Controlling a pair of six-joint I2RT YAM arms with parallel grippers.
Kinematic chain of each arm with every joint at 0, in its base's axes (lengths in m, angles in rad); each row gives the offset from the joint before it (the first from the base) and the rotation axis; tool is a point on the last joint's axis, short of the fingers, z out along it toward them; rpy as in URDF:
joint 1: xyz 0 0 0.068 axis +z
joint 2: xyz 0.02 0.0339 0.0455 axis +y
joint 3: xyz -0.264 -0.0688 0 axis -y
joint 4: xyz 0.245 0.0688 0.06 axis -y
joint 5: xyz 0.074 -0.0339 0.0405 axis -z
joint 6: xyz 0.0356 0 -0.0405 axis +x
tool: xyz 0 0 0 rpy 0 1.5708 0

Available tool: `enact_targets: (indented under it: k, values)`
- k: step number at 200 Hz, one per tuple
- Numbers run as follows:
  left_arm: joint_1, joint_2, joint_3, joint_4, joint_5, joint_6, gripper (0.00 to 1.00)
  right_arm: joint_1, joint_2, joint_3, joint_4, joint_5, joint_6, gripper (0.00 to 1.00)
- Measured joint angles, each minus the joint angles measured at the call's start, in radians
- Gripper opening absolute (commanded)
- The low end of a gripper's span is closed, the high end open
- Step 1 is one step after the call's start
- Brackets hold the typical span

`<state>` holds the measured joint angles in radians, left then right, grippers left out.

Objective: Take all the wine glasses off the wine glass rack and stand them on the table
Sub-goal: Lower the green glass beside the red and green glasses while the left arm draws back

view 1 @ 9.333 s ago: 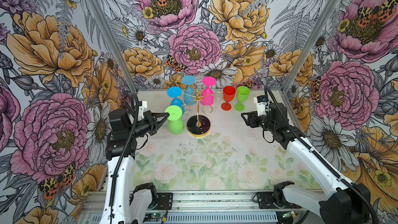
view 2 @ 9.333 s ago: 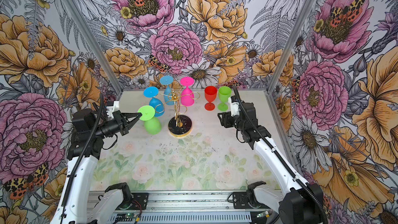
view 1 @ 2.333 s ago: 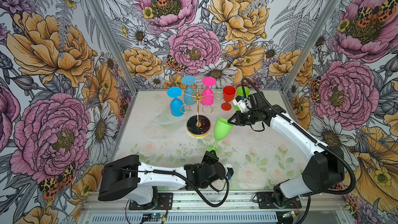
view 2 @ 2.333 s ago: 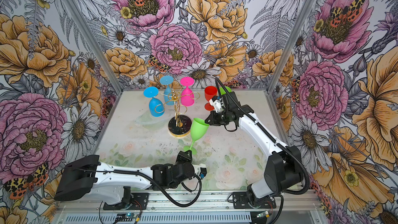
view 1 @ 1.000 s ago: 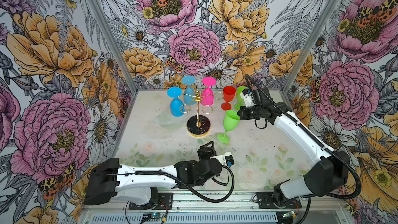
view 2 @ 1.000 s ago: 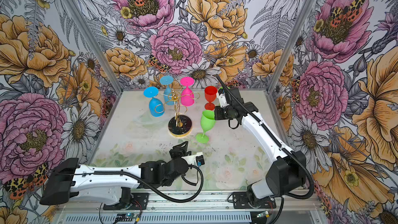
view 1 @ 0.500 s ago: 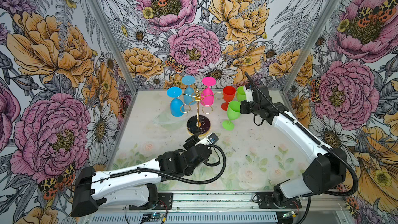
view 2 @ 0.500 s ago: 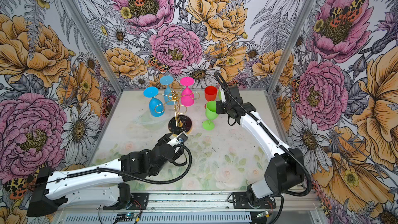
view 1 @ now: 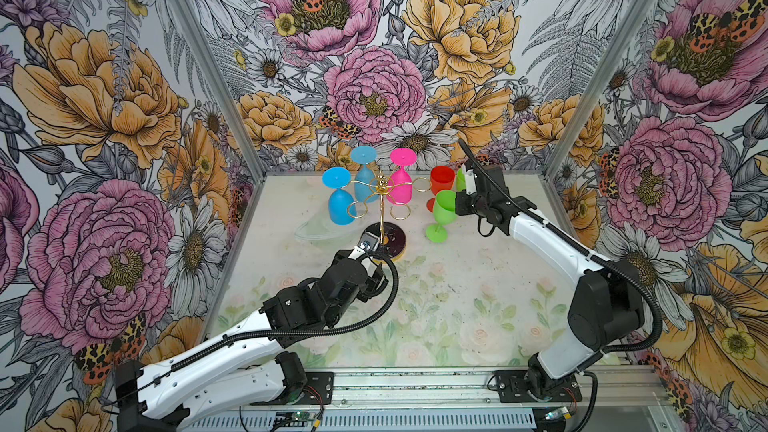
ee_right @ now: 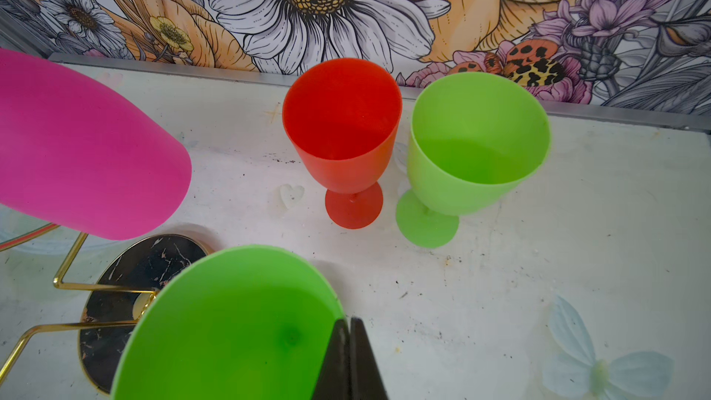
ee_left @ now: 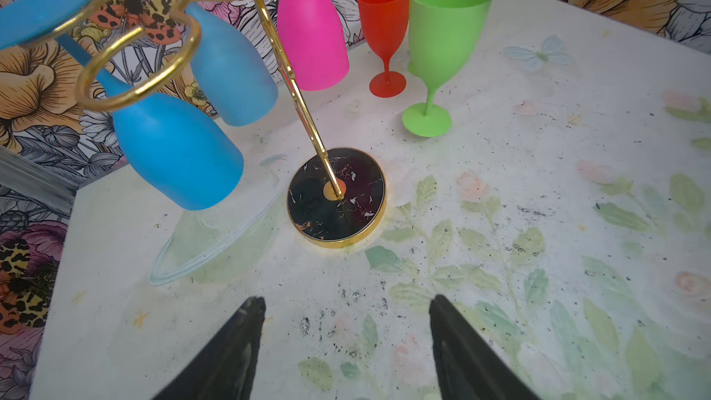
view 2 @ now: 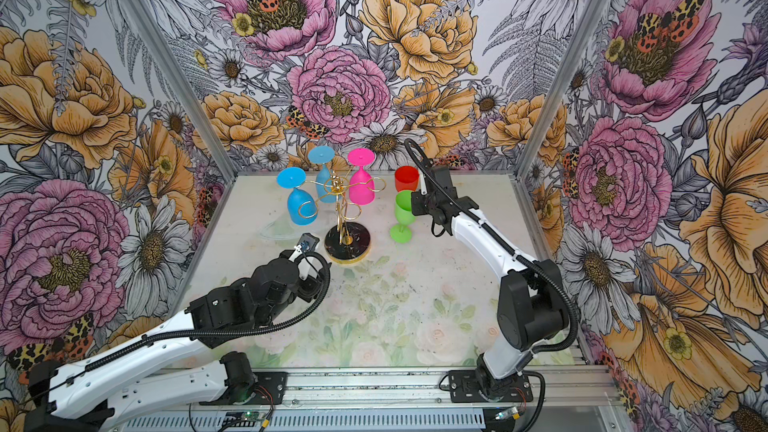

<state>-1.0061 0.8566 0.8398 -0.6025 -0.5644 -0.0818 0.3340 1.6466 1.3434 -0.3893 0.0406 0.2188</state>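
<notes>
On the near left, the left arm's fingers (ee_left: 238, 340) stand spread and empty over the bare desk (ee_left: 538, 194), pointed at the round base of the wine glass rack (view 2: 358, 241) and touching nothing. The rack stands upright at the middle of the desk with three glasses hanging bowl-down from its loops: a blue glass (view 1: 341, 207) on the left, a second blue glass (view 1: 363, 182) at the far side, and a pink glass (view 1: 400, 191) just right of the pole. The other loops are bare. Right of the rack and clear of its arms, the green wine glass (view 1: 444, 207) is upright, its foot apparently on the desk or just off it — the right arm's fingers (ee_right: 358, 363) are clenched on its rim. Beyond it stand a red glass (view 1: 441, 180) and another green glass (ee_right: 477, 148). So the removal itself looks done; what seems left is letting go — and perhaps the three hanging glasses.
</notes>
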Motion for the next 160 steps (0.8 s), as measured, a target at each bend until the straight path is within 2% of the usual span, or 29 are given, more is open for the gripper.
enact_targets:
  k: [73, 160]
  values:
    - [0.126, -0.09, -0.005, -0.026, 0.101, -0.074, 0.74, 0.0, 0.053, 0.0, 0.062, 0.021, 0.0, 0.0]
    - [0.217, -0.151, -0.021, -0.075, 0.159, -0.131, 0.74, 0.0, 0.094, 0.0, 0.094, 0.069, -0.004, 0.0]
